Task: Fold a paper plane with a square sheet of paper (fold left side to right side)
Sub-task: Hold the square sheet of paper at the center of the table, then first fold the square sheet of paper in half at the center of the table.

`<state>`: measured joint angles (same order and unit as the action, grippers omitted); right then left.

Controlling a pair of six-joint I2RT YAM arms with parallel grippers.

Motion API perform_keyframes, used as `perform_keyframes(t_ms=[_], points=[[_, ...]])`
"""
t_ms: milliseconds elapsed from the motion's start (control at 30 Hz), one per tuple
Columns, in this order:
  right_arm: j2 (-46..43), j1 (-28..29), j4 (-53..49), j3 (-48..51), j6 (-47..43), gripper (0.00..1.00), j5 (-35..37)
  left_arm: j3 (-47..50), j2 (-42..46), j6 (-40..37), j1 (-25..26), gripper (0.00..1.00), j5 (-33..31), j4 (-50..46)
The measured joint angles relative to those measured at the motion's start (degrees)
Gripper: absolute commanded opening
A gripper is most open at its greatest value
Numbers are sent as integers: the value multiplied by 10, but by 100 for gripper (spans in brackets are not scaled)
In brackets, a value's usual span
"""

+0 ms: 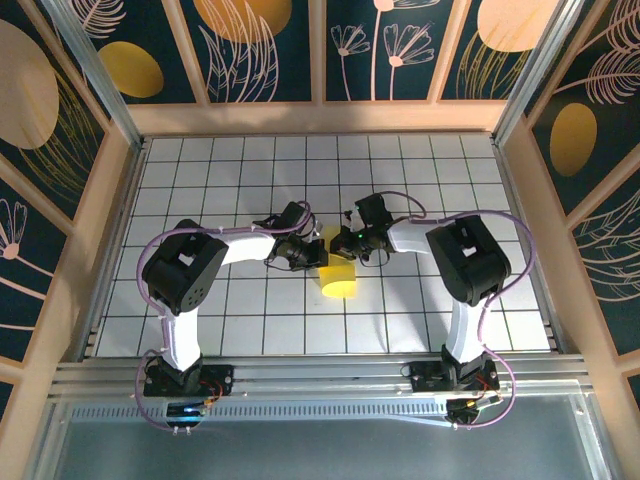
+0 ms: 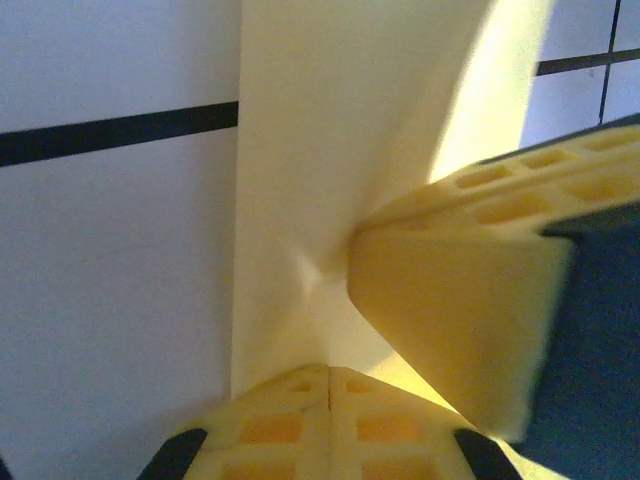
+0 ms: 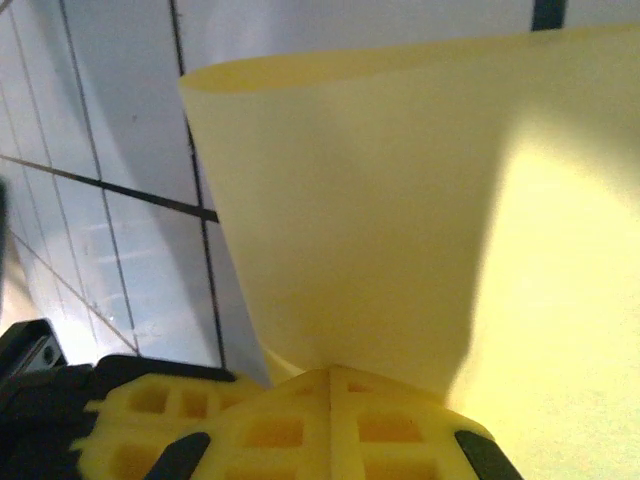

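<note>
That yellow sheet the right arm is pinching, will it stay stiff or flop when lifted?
Probably floppy: the yellow sheet bows into a curve in the right wrist view. Likely very light, since the right tool holds it by a small pinch. It may crease easily; a pucker shows in the left wrist view.

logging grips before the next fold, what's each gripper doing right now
left gripper: closed, pressing on the square sheet of paper
right gripper: closed, holding the same sheet
</note>
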<state>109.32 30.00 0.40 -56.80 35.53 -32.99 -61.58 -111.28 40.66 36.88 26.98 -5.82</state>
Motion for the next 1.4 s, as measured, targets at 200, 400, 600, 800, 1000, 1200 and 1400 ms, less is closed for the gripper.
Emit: perform_keyframes(t_ms=[200, 400, 600, 800, 1000, 1200, 1400], points=[[10, 1, -23, -15, 0, 0, 10, 0, 0, -1, 1, 0, 0, 0], [10, 2, -31, -18, 0, 0, 15, 21, 10, -2, 4, 0, 0, 15], [10, 2, -34, -18, 0, 0, 14, 79, 50, -2, 11, 0, 0, 35], [10, 2, -34, -18, -1, 0, 14, 111, 78, -2, 16, 0, 0, 32], [10, 2, -34, -18, -3, 0, 13, 113, 84, 5, 18, 0, 0, 24], [10, 2, -34, -18, -5, 0, 13, 88, 85, 18, 18, 0, 1, 16], [10, 2, -34, -18, -5, 0, 13, 59, 72, 18, 18, 0, 20, 22]])
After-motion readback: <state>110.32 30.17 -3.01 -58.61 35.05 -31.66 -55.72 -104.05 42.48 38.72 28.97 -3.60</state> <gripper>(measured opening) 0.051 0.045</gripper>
